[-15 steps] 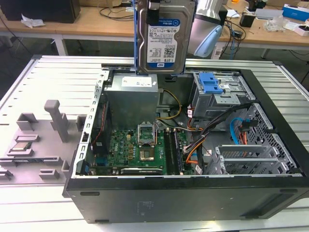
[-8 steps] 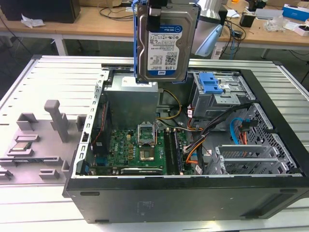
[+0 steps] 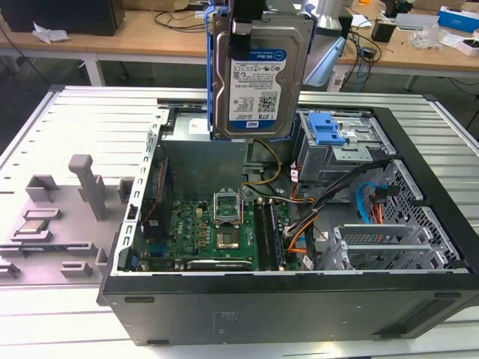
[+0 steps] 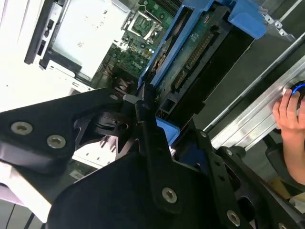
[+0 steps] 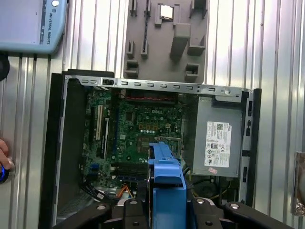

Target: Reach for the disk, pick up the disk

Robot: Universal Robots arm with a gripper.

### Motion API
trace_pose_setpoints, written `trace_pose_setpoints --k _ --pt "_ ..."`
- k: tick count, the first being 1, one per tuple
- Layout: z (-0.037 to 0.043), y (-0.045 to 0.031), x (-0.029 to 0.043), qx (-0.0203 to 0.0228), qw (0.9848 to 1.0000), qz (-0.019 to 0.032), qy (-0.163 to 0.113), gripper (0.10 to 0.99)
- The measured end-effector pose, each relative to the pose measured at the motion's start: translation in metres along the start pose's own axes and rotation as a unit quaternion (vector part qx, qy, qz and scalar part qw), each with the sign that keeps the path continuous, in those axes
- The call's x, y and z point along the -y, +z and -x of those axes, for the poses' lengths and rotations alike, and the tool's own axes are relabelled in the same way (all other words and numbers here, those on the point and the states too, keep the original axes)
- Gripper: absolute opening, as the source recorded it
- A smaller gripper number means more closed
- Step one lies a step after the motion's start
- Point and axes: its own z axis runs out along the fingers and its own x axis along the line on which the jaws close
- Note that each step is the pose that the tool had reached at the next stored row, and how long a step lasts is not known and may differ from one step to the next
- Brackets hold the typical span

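A: So, where is the disk (image 3: 258,71) sitting at this moment?

B: It isn't sitting at all. It is hanging in the air above the open case (image 3: 299,307), over the motherboard (image 3: 217,228) side, and it is touching nothing inside.

A: And the end effector (image 3: 243,22)?

B: It is gripping the disk by its upper end. In the second wrist view the fingers (image 4: 150,138) are pressing in on the blue bracket (image 4: 200,28), so they are closed tight on the disk with no slack showing.

A: Which way is the disk lying from the end effector?

B: Straight below it. The long axis is running upright, and the labelled face is standing vertical and facing the exterior camera.

A: Is anything crowding it?

B: Not really. A person's hand (image 4: 288,112) is resting on the desk (image 3: 82,112) beside the case, well apart from the disk.

A: How are you judging the task, then?

B: I am reading the reach and grasp as done, with the disk hanging clear of the case.
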Motion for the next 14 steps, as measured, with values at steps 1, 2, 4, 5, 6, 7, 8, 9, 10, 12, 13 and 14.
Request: trace_pose_setpoints --k 1,2,4,5,6,7,8,9,10,12,13,14 --pt "-0.0039 0.0003 -0.0003 0.0001 1.0 0.0 0.0 0.365" --pt "-0.0083 0.0005 -0.0005 0.0001 1.0 0.0 0.0 0.365" --pt "-0.0154 0.0009 -0.0009 0.0001 1.0 0.0 0.0 0.365" --pt "-0.0198 0.0011 -0.0011 0.0001 1.0 0.0 0.0 0.365" --pt "-0.0221 0.0012 -0.0012 0.0001 1.0 0.0 0.0 0.365" --pt "-0.024 0.0013 -0.0013 0.0001 1.0 0.0 0.0 0.365" --pt "-0.027 0.0015 -0.0015 0.0001 1.0 0.0 0.0 0.365" --pt "-0.0305 0.0017 -0.0017 0.0001 1.0 0.0 0.0 0.365" --pt "-0.0329 0.0018 -0.0019 0.0001 1.0 0.0 0.0 0.365" --pt "-0.0366 0.002 -0.0021 0.0001 1.0 0.0 0.0 0.365" --pt "-0.0386 0.0021 -0.0022 0.0001 1.0 0.0 0.0 0.365" --pt "-0.0408 0.0022 -0.0023 0.0001 1.0 0.0 0.0 0.365"
